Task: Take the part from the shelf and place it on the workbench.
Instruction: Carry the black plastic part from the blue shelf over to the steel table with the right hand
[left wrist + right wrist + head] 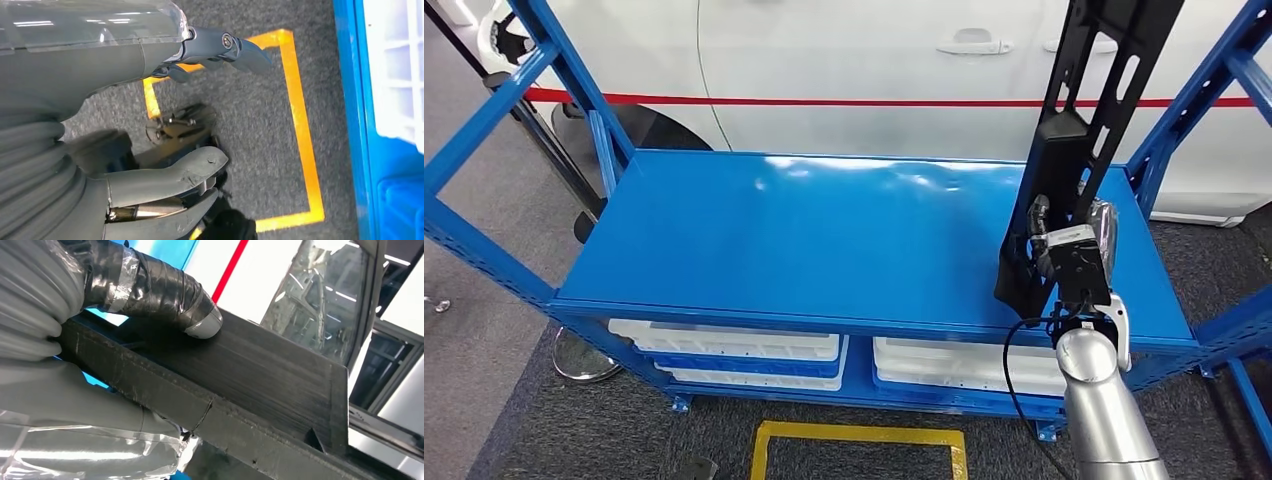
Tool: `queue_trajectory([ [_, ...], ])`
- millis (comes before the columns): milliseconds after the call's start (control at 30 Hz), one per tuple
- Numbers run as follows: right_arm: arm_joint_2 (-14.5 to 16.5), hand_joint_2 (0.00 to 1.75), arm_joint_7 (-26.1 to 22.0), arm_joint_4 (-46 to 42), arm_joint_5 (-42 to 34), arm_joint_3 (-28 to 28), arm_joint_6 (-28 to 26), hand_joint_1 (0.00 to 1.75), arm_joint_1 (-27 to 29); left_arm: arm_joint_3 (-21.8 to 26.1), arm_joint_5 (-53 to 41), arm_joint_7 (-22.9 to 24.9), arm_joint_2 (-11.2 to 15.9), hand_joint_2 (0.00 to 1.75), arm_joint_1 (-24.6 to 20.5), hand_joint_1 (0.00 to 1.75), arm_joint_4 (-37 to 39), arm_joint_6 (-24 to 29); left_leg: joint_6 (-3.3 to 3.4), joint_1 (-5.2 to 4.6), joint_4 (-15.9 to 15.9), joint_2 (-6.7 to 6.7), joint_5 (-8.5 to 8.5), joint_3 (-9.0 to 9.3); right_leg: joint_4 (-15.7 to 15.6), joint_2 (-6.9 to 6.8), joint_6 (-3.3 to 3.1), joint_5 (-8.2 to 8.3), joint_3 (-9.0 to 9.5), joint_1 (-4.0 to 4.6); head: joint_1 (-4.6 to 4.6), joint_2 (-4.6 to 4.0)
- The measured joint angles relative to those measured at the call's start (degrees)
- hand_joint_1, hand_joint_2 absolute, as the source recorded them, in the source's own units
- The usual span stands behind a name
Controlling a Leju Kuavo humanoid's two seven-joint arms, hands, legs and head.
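In the head view, the right hand grips a long black part near its lower end, over the right end of the blue shelf top. The part stands nearly upright, its long axis rising away from the hand and leaning slightly right toward the top edge of the picture; whether its foot touches the shelf surface cannot be told. A white car stands behind the shelf, and white bins sit on the level beneath. In the left wrist view, the left hand hangs over dark carpet with yellow floor tape, fingers apart and holding nothing, well away from the part. In the right wrist view, a taped thumb presses on the part's flat black face, the fingers wrapping below, the bar running on past the hand. The right hand alone carries the load, so the placing likely depends on managing that tall axis.
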Motion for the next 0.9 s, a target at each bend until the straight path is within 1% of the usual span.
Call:
queue_trajectory([
  [33,0.04,1.75,-0.02,0.0,0.02,0.0,0.06,1.75,-0.07,-0.05,-0.03,0.13,-0.02,1.75,-0.02,0.0,0.0,0.02,-0.36,0.16,1.62,0.02,-1.5,-0.63,-0.08,-0.09,-0.37,0.24,-0.19,-0.04,0.01,0.0],
  [67,0.08,1.75,-0.03,-0.01,0.05,0.01,0.11,1.75,-0.14,-0.13,-0.08,0.29,-0.03,1.75,-0.06,0.0,0.0,0.03,-0.75,0.38,4.33,0.06,-3.63,-1.61,-0.12,-0.19,-0.66,0.47,-0.43,-0.01,0.0,0.0],
  [100,0.13,1.75,-0.04,-0.01,0.1,0.02,0.13,1.75,-0.17,-0.22,-0.13,0.45,-0.05,1.75,-0.08,0.0,0.0,0.06,-1.06,0.59,7.86,0.07,-5.96,-2.81,-0.13,-0.26,-0.86,0.7,-0.73,0.08,0.0,0.0],
  [133,0.19,1.75,-0.05,0.0,0.18,0.03,0.13,1.75,-0.19,-0.31,-0.17,0.59,-0.08,1.75,-0.09,0.0,0.0,0.09,-1.23,0.78,11.3,0.07,-7.81,-3.88,-0.13,-0.33,-0.98,0.97,-1.07,0.18,0.0,0.0],
  [167,0.25,1.75,-0.05,0.0,0.3,0.04,0.13,1.75,-0.2,-0.38,-0.19,0.7,-0.09,1.75,-0.08,0.0,0.0,0.12,-1.27,0.9,13.63,0.07,-8.85,-4.35,-0.13,-0.37,-1.02,1.27,-1.43,0.29,-0.01,0.0],
  [200,0.3,1.75,-0.04,0.01,0.43,0.05,0.14,1.75,-0.22,-0.41,-0.19,0.74,-0.11,1.75,-0.07,0.0,0.0,0.15,-1.16,0.96,13.92,0.07,-8.82,-3.81,-0.12,-0.39,-1.01,1.6,-1.81,0.4,-0.01,0.0],
  [233,0.32,1.75,-0.04,0.0,0.55,0.07,0.14,1.75,-0.26,-0.44,-0.19,0.77,-0.12,1.75,-0.08,0.0,0.0,0.17,-0.9,0.96,12.0,0.07,-7.89,-2.15,-0.13,-0.4,-0.99,1.96,-2.18,0.51,-0.02,0.0],
  [267,0.33,1.75,-0.04,-0.01,0.64,0.08,0.15,1.75,-0.34,-0.48,-0.19,0.8,-0.13,1.75,-0.13,0.0,0.0,0.18,-0.48,0.89,8.23,0.06,-6.47,0.52,-0.15,-0.39,-0.95,2.35,-2.52,0.6,-0.01,0.0],
  [300,0.34,1.75,-0.04,-0.04,0.69,0.09,0.15,1.75,-0.44,-0.52,-0.17,0.88,-0.13,1.75,-0.24,0.0,-0.01,0.19,-0.07,0.76,3.94,0.06,-5.47,3.17,-0.23,-0.4,-0.85,2.76,-2.76,0.62,-0.01,0.0],
  [333,0.34,1.75,-0.04,-0.09,0.7,0.1,0.15,1.75,-0.55,-0.57,-0.15,0.96,-0.13,1.75,-0.36,0.0,-0.01,0.2,0.28,0.54,0.52,0.08,-4.58,5.15,-0.42,-0.42,-0.64,3.2,-2.88,0.58,0.0,0.0],
  [367,0.35,1.75,-0.04,-0.13,0.7,0.1,0.15,1.75,-0.67,-0.6,-0.13,1.09,-0.13,1.75,-0.5,0.0,-0.01,0.2,0.57,0.23,-1.69,0.09,-4.07,6.29,-0.67,-0.46,-0.3,3.65,-2.92,0.43,0.0,0.0],
  [400,0.37,1.75,-0.03,-0.16,0.71,0.11,0.15,1.75,-0.74,-0.62,-0.11,1.23,-0.13,1.75,-0.58,0.0,-0.02,0.21,0.77,-0.07,-2.55,0.1,-3.81,6.44,-0.99,-0.5,0.09,4.13,-2.9,0.22,0.0,0.0],
  [433,0.42,1.75,-0.02,-0.16,0.72,0.14,0.15,1.75,-0.77,-0.62,-0.08,1.34,-0.13,1.75,-0.57,0.0,-0.02,0.21,1.0,-0.37,-2.9,0.1,-3.07,6.33,-1.42,-0.53,0.54,4.67,-2.85,0.03,0.0,0.0],
  [467,0.46,1.75,-0.01,-0.15,0.73,0.16,0.15,1.75,-0.78,-0.62,-0.05,1.46,-0.15,1.75,-0.52,0.0,-0.01,0.21,1.25,-0.38,-3.55,0.17,-2.26,6.35,-1.62,-0.54,0.89,5.0,-2.94,-0.11,-0.01,0.0],
  [500,0.51,1.75,0.0,-0.14,0.74,0.19,0.15,1.75,-0.75,-0.63,-0.03,1.54,-0.17,1.75,-0.46,0.0,-0.01,0.21,1.49,-0.34,-4.34,0.28,-1.31,6.3,-1.55,-0.5,1.13,4.61,-3.13,-0.13,0.0,0.0],
  [533,0.55,1.75,0.02,-0.13,0.74,0.21,0.15,1.75,-0.74,-0.63,-0.01,1.61,-0.19,1.75,-0.44,0.0,-0.01,0.21,1.78,-0.26,-5.12,0.41,-0.28,6.07,-0.62,-0.43,1.26,3.12,-3.56,-0.06,0.01,0.0],
  [567,0.55,1.75,0.03,-0.13,0.75,0.22,0.15,1.75,-0.75,-0.64,0.01,1.65,-0.2,1.75,-0.45,0.0,-0.01,0.21,1.99,-0.12,-5.63,0.54,0.62,5.67,1.43,-0.34,1.31,0.64,-4.2,0.03,0.02,0.0],
  [600,0.55,1.75,0.04,-0.13,0.75,0.22,0.15,1.75,-0.76,-0.64,0.02,1.66,-0.2,1.75,-0.47,0.0,-0.01,0.21,2.17,-0.2,-5.74,0.59,1.27,4.94,4.43,-0.27,1.34,-2.35,-4.92,0.11,0.04,0.0],
  [633,0.55,1.75,0.06,-0.12,0.75,0.22,0.15,1.75,-0.75,-0.64,0.02,1.66,-0.2,1.75,-0.49,0.0,-0.01,0.21,2.28,-0.21,-5.62,0.61,1.82,4.1,7.9,-0.23,1.41,-4.86,-5.55,0.13,0.04,0.0],
  [667,0.55,1.75,0.07,-0.12,0.75,0.23,0.15,1.75,-0.73,-0.64,0.02,1.66,-0.21,1.75,-0.48,0.0,-0.01,0.21,2.23,-0.22,-5.42,0.63,2.3,3.23,10.78,-0.22,1.54,-6.14,-5.78,0.12,0.06,0.0],
  [700,0.55,1.75,0.07,-0.11,0.75,0.23,0.15,1.75,-0.71,-0.64,0.01,1.67,-0.21,1.75,-0.46,0.0,0.0,0.21,2.14,-0.19,-5.13,0.66,2.75,2.31,12.37,-0.24,1.7,-6.15,-5.4,0.08,0.04,0.0],
  [733,0.56,1.75,0.07,-0.1,0.75,0.24,0.15,1.75,-0.69,-0.64,0.01,1.69,-0.21,1.75,-0.44,0.0,0.0,0.21,1.99,-0.11,-4.73,0.68,3.15,1.36,12.11,-0.26,1.87,-5.06,-4.16,0.01,0.06,0.0],
  [767,0.56,1.75,0.07,-0.1,0.75,0.24,0.15,1.75,-0.7,-0.65,0.01,1.73,-0.21,1.75,-0.42,0.0,0.0,0.21,1.78,-0.01,-4.19,0.69,3.47,0.41,10.14,-0.3,2.04,-3.62,-2.1,-0.1,0.06,0.0],
  [800,0.56,1.75,0.07,-0.11,0.76,0.24,0.15,1.75,-0.76,-0.66,0.01,1.77,-0.21,1.75,-0.43,0.0,-0.01,0.21,1.55,0.05,-3.49,0.69,3.65,-0.57,6.87,-0.36,2.19,-3.04,0.52,-0.21,0.05,0.0],
  [833,0.58,1.75,0.07,-0.13,0.78,0.26,0.15,1.75,-0.82,-0.66,0.02,1.81,-0.2,1.75,-0.45,0.0,-0.01,0.22,1.3,0.04,-2.67,0.67,3.73,-1.46,3.47,-0.33,2.14,-3.14,2.96,-0.17,0.04,0.0],
  [867,0.59,1.75,0.07,-0.14,0.79,0.28,0.15,1.75,-0.86,-0.67,0.03,1.85,-0.2,1.75,-0.47,0.0,-0.01,0.24,1.02,-0.04,-1.94,0.65,3.8,-2.12,0.94,-0.31,1.95,-3.73,4.59,-0.11,0.02,0.0],
  [900,0.61,1.75,0.07,-0.15,0.8,0.31,0.15,1.75,-0.91,-0.67,0.04,1.89,-0.19,1.75,-0.48,0.0,-0.01,0.26,0.77,-0.13,-1.39,0.63,3.9,-2.57,-0.49,-0.25,1.59,-4.5,5.38,0.0,0.0,0.0],
])
